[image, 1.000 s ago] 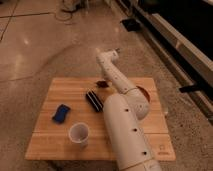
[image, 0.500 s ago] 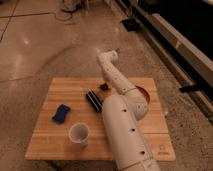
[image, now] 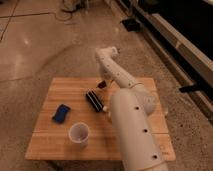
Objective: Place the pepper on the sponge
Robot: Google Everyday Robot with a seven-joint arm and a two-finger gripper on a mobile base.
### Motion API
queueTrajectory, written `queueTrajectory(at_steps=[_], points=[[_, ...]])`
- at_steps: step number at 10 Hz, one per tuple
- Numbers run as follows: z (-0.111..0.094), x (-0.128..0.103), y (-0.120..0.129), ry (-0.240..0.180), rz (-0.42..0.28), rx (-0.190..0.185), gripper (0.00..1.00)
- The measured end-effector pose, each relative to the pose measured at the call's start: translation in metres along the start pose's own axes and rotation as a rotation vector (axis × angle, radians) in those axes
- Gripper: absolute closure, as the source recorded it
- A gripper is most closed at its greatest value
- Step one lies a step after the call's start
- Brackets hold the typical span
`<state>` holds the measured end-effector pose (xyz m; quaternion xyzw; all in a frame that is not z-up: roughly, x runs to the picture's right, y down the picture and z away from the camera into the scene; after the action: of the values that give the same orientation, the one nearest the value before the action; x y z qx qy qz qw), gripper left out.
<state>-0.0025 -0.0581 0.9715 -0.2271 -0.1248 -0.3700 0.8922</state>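
The dark red pepper (image: pixel 102 84) hangs just above the far edge of the wooden table (image: pixel 55 145), under the tip of my white arm. My gripper (image: pixel 103 83) is shut on it; the arm hides most of the gripper. The blue sponge (image: pixel 61 113) lies flat on the left part of the table, well to the left of and nearer than the pepper, with nothing on it.
A black rectangular bar (image: pixel 94 100) lies between the gripper and the sponge. A white cup (image: pixel 79 134) stands upright near the front edge, right of the sponge. My arm's thick lower segment (image: pixel 132 130) covers the table's right half.
The upper arm has swung slightly right and now hides the orange bowl seen earlier to its right. The pepper stays at the gripper; sponge, bar and cup have not moved.
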Motion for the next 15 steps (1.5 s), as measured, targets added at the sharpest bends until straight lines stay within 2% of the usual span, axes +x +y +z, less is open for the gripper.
queueTrajectory(at_steps=[1, 2, 4, 5, 6, 8, 9, 15], points=[[-0.007, -0.007, 0.001, -0.003, -0.023, 0.007, 1.0], [-0.025, -0.03, 0.005, -0.01, -0.097, 0.026, 1.0], [-0.046, -0.067, 0.012, -0.023, -0.214, 0.051, 1.0], [-0.062, -0.099, 0.02, -0.046, -0.318, 0.078, 1.0], [-0.076, -0.119, 0.03, -0.071, -0.39, 0.104, 1.0], [-0.091, -0.14, 0.042, -0.096, -0.465, 0.131, 1.0], [-0.094, -0.147, 0.043, -0.103, -0.484, 0.137, 1.0], [-0.094, -0.151, 0.038, -0.104, -0.497, 0.142, 1.0]])
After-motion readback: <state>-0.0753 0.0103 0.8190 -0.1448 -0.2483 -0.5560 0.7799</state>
